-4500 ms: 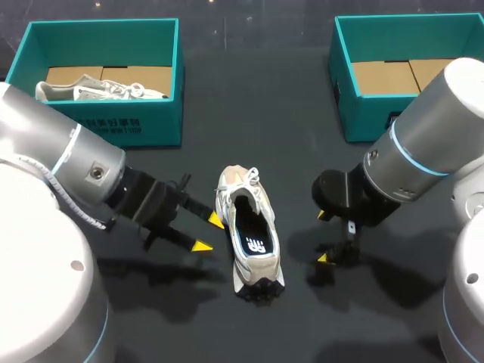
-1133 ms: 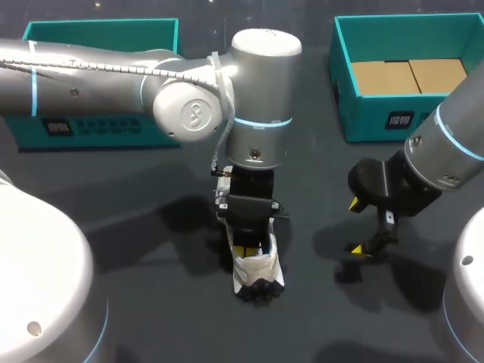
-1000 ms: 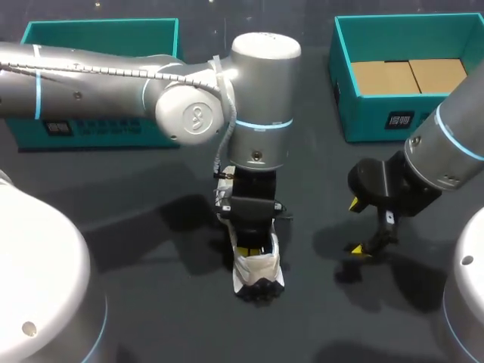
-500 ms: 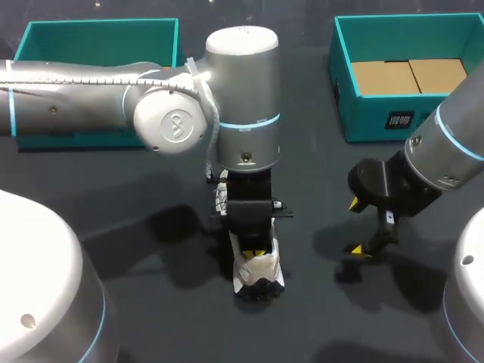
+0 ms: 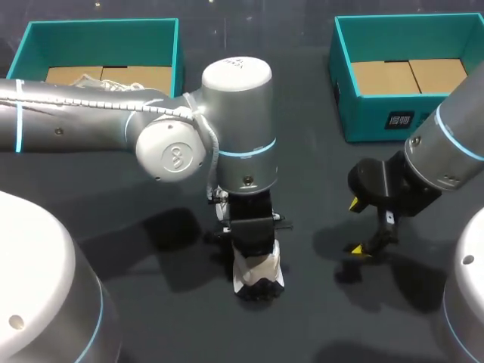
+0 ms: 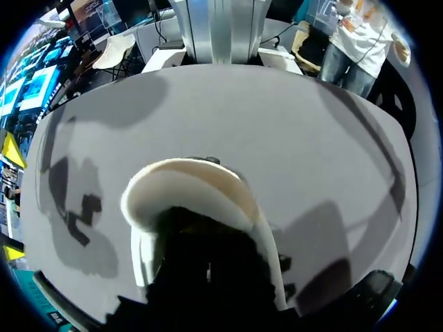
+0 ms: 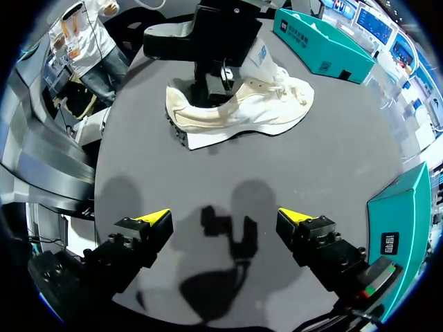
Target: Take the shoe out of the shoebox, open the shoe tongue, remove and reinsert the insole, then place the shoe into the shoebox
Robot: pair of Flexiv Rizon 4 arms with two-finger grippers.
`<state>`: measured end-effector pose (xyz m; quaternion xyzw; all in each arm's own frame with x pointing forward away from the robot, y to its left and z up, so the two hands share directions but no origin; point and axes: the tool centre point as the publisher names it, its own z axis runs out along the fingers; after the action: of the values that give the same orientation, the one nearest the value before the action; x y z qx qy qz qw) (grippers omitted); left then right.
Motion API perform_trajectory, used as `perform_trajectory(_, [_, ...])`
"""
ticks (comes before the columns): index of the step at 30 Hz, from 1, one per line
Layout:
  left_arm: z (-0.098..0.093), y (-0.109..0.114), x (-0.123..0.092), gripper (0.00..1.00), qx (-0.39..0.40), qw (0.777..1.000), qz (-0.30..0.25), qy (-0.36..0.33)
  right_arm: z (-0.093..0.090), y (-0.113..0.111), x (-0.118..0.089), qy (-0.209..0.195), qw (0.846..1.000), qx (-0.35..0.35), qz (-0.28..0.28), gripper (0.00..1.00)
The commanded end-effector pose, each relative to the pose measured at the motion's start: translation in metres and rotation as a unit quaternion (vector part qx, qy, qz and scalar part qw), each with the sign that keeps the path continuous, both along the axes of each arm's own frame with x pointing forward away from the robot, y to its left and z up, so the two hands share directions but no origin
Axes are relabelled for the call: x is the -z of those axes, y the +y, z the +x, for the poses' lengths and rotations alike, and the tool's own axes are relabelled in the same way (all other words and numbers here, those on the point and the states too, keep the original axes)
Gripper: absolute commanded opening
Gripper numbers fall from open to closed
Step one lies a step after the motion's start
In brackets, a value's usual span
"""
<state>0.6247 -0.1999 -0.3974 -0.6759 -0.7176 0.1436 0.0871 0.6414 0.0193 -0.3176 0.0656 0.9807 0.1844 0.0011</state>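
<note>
A cream and white shoe (image 5: 259, 274) lies in the middle of the dark table, heel toward the front edge. My left arm comes over it from the left and its gripper (image 5: 252, 243) reaches down into the shoe's opening, fingertips hidden inside. In the left wrist view only the cream heel rim (image 6: 185, 181) shows around the dark gripper. What the fingers hold, if anything, is hidden. My right gripper (image 5: 358, 227) hangs open to the right of the shoe, apart from it. In the right wrist view this gripper (image 7: 225, 218) points at bare table with the shoe (image 7: 242, 104) ahead.
A teal shoebox (image 5: 102, 24) stands at the back left, partly behind my left arm. Another teal shoebox (image 5: 363, 125) with brown cardboard inside stands at the back right. Dark table lies bare between the shoe and my right gripper.
My left arm has swung to the right and lowered. Its yellow tips, seen in the shoe's opening earlier, are now hidden in the shoe. The right arm has moved a little.
</note>
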Motion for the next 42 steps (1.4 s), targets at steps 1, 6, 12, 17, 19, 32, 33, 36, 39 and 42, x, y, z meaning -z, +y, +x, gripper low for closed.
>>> perform_trajectory(1, [0.002,0.005,-0.014,0.0,-0.003,1.0,-0.019,-0.012,-0.002,0.0,0.0,-0.002,1.0,0.0,-0.001,1.0])
perform_trajectory(6, [-0.002,0.0,-0.03,0.0,0.007,0.999,-0.034,-0.021,-0.002,0.0,0.0,-0.002,1.0,0.0,-0.001,1.0])
perform_trajectory(12, [-0.011,-0.009,-0.014,0.0,0.026,0.999,-0.008,-0.018,-0.002,0.0,0.0,-0.002,1.0,0.0,-0.001,1.0])
perform_trajectory(17, [-0.009,-0.006,0.01,0.0,0.029,0.999,0.029,-0.018,-0.002,0.0,0.0,-0.002,1.0,0.0,-0.001,1.0])
perform_trajectory(19, [-0.005,-0.004,0.013,0.0,0.021,0.999,0.034,-0.019,-0.002,0.0,0.0,-0.002,1.0,0.0,-0.001,1.0])
perform_trajectory(32, [0.005,0.005,-0.044,0.0,-0.001,0.998,-0.003,-0.067,-0.002,0.0,0.0,-0.002,1.0,0.0,-0.001,1.0])
perform_trajectory(33, [0.005,0.005,-0.049,0.0,-0.001,0.997,-0.005,-0.074,-0.002,0.0,0.0,-0.002,1.0,0.0,-0.001,1.0])
perform_trajectory(36, [0.006,0.005,-0.061,0.0,-0.009,0.995,-0.003,-0.095,-0.002,0.0,0.0,-0.002,1.0,0.0,-0.001,1.0])
perform_trajectory(39, [0.011,0.006,-0.064,0.0,-0.021,0.993,0.004,-0.119,-0.002,0.0,0.0,-0.002,1.0,0.0,-0.001,1.0])
perform_trajectory(42, [0.018,0.008,-0.065,0.0,-0.029,0.991,0.006,-0.131,-0.002,0.0,0.0,-0.002,1.0,0.0,-0.001,1.0])
